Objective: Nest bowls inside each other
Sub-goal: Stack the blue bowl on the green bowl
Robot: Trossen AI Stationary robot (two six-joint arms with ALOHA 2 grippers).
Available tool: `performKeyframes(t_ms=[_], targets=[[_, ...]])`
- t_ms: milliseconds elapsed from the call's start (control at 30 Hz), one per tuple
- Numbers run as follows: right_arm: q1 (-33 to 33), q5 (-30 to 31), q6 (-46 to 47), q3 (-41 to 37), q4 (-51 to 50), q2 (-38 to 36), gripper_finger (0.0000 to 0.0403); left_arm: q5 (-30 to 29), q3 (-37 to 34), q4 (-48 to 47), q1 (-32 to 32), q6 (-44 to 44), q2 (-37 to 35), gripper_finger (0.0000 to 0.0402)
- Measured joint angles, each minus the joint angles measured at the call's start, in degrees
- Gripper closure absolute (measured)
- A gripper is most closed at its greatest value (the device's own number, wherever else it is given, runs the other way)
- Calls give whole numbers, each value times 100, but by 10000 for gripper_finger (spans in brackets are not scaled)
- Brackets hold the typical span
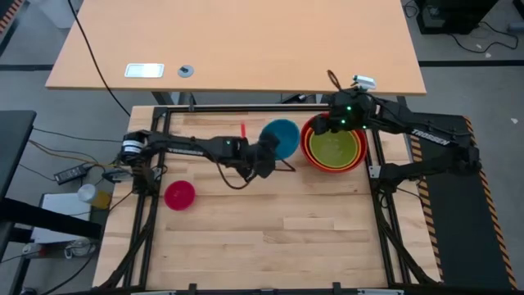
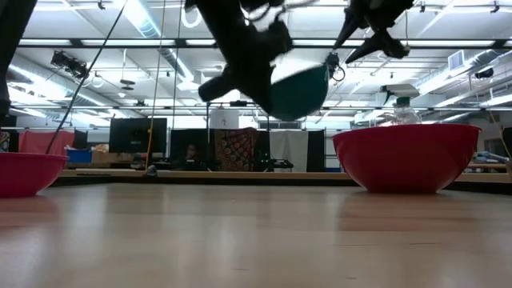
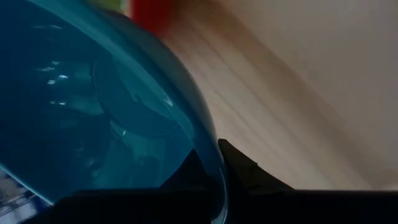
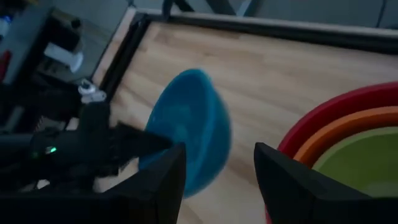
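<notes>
The blue bowl (image 1: 281, 138) hangs tilted in the air just left of the stack, with my left gripper (image 1: 270, 152) shut on its rim. The stack is the red bowl (image 1: 311, 156) with the orange bowl (image 1: 308, 141) and the lime green bowl (image 1: 336, 148) nested inside it. It stands on the table at the far right. My right gripper (image 1: 327, 124) hovers open over the stack's far left rim, with nothing between its fingers (image 4: 166, 180). The pink bowl (image 1: 180, 194) stands alone on the table's left. My left gripper pinches the blue bowl's rim (image 3: 214, 163) with one finger (image 3: 245, 171) on one side of the wall and the other showing dark through it. The fingers slant down from the table's left. The bowl is lifted clear and tilted (image 2: 300, 92).
Black frame rails (image 1: 246, 109) run along the table's far edge and both sides. A small red object (image 1: 243, 129) sticks out from my left arm near the far rail. Bare wood (image 1: 270, 238) spreads across the near half of the table.
</notes>
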Motion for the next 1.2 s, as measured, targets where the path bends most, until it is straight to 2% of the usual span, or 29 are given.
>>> performKeyframes(t_ms=[233, 600, 800, 933, 1100, 1200], targets=[[32, -188, -263, 190, 100, 588, 209, -809, 0, -395, -53, 98, 311, 390], [120, -342, -841, 598, 137, 1701, 209, -1213, 7, -188, -92, 324, 250, 390], [90, -5, -1057, 668, 109, 2021, 213, -1336, 7, 150, -138, 255, 250, 389], [89, 238, -1172, 669, 91, 2103, 239, -1350, 7, 276, -142, 176, 250, 377], [64, 301, -1217, 667, 121, 2135, 294, -1345, 7, 299, -139, 104, 250, 370], [59, 314, -1213, 667, 169, 2133, 327, -1303, 7, 356, -199, -240, 250, 368]])
